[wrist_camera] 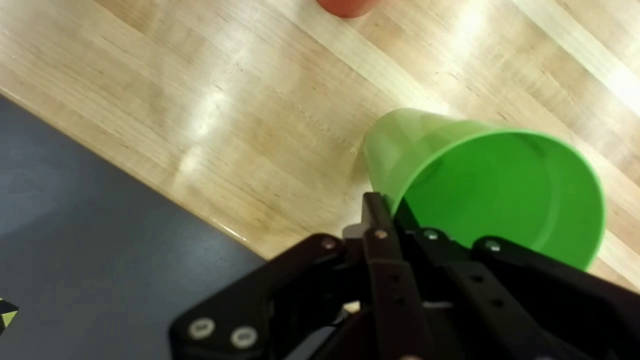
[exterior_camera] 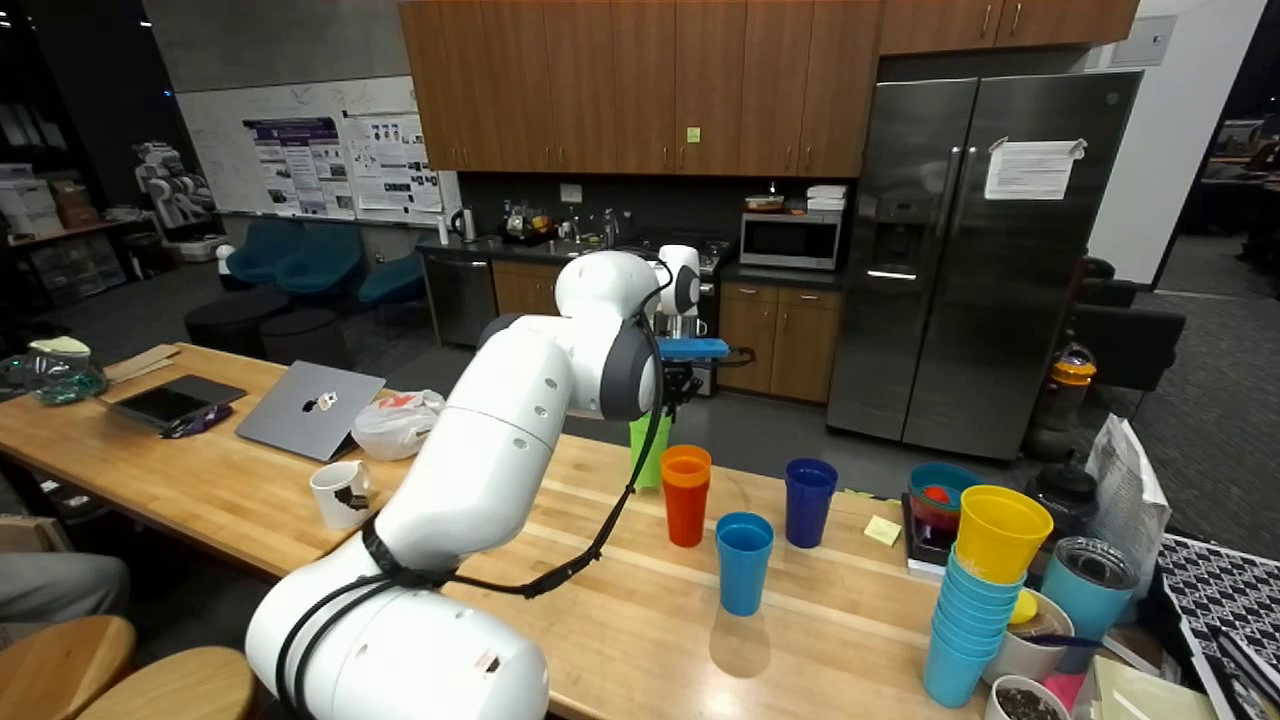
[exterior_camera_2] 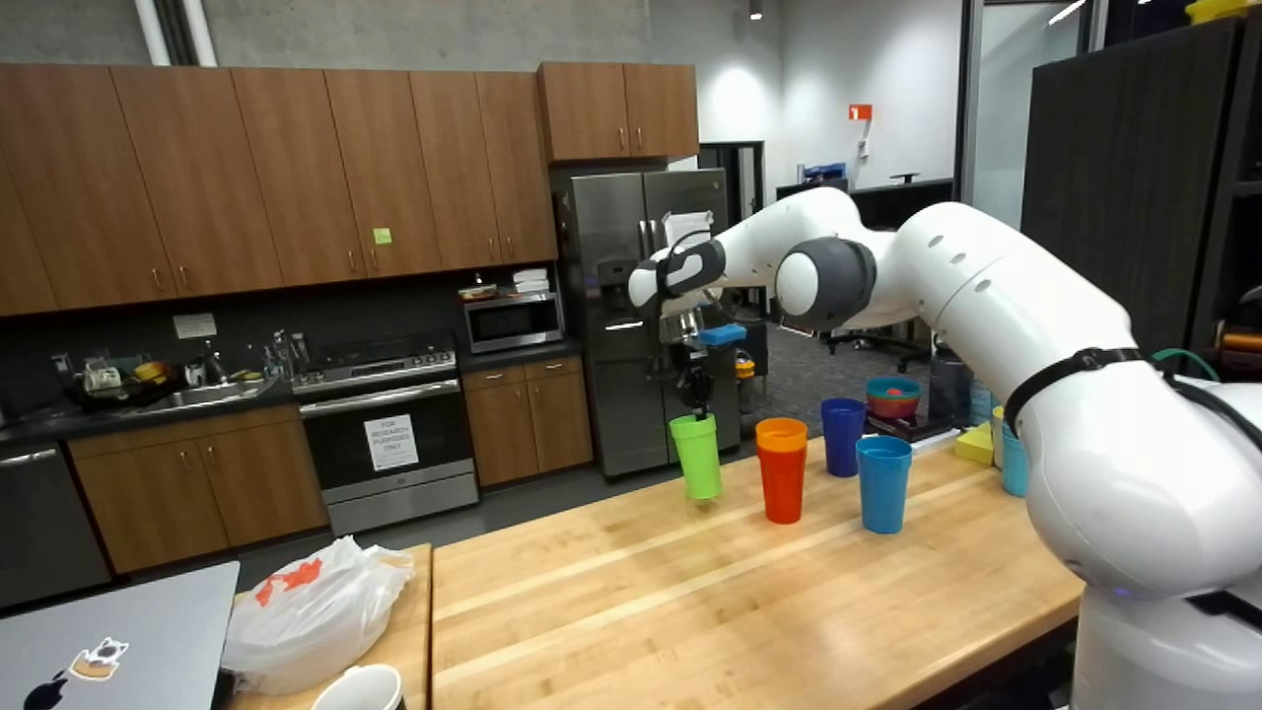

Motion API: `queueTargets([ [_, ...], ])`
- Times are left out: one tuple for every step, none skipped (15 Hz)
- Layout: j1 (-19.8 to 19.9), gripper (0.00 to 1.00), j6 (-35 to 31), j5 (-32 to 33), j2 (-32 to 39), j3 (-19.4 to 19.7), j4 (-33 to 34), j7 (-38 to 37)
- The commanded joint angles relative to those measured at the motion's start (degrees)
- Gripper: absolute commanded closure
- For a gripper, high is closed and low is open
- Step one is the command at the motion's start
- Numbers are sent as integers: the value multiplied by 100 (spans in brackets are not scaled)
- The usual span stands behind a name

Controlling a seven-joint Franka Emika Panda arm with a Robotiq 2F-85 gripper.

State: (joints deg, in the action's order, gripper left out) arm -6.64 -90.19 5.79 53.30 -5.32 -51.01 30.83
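Light glows on the wall [exterior_camera_2: 735,126] at one o'clock in an exterior view, and in the wrist view the table [wrist_camera: 280,150] shines white at ten and two o'clock while the gripper [wrist_camera: 391,210] looks blurry near five o'clock.

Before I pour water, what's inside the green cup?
Inside the green cup, the wrist view shows only bare inner wall and one finger of the gripper pinching its rim. The gripper covers part of the opening; what's behind it can't be seen.
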Motion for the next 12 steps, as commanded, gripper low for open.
queueTargets([
  [-96, 99, -39, 183, 203, 123, 380, -99],
  [-101, 99, -108, 202, 239, 135, 424, -111],
  [-108, 99, -197, 224, 257, 148, 431, -129],
  [-110, 99, -282, 237, 291, 152, 458, -143],
  [-109, 99, -368, 237, 318, 154, 473, -165],
  [-117, 99, -464, 242, 342, 157, 480, -199],
  [-115, 99, -573, 241, 363, 157, 483, -221],
  [-118, 99, -680, 247, 383, 161, 472, -224],
  [-125, 99, -769, 243, 396, 164, 462, -231],
  [-131, 99, -845, 236, 409, 163, 449, -236],
  [-139, 71, -896, 231, 418, 164, 441, -245],
  [-145, 70, -955, 237, 436, 171, 442, -246],
])
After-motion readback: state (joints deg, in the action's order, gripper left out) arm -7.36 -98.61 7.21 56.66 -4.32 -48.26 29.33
